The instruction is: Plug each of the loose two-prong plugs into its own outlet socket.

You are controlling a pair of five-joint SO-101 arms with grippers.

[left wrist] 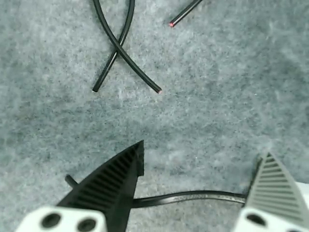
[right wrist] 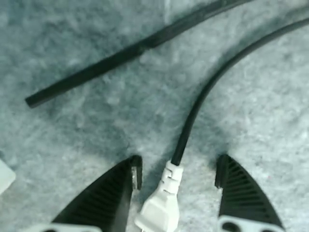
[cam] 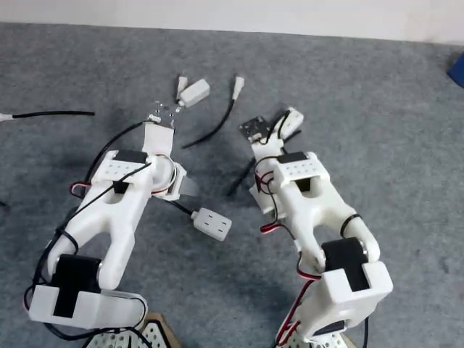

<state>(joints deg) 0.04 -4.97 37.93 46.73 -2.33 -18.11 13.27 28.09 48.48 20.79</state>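
- No legible txt, nos., labels or signs in any view.
- White outlet socket (cam: 212, 223): no print that can be made out.
- White plug (right wrist: 159, 210): moulded ridges at the neck, no readable marks.
- Small dark board (cam: 254, 129) near an arm's tip: pale specks on it, too small to read.
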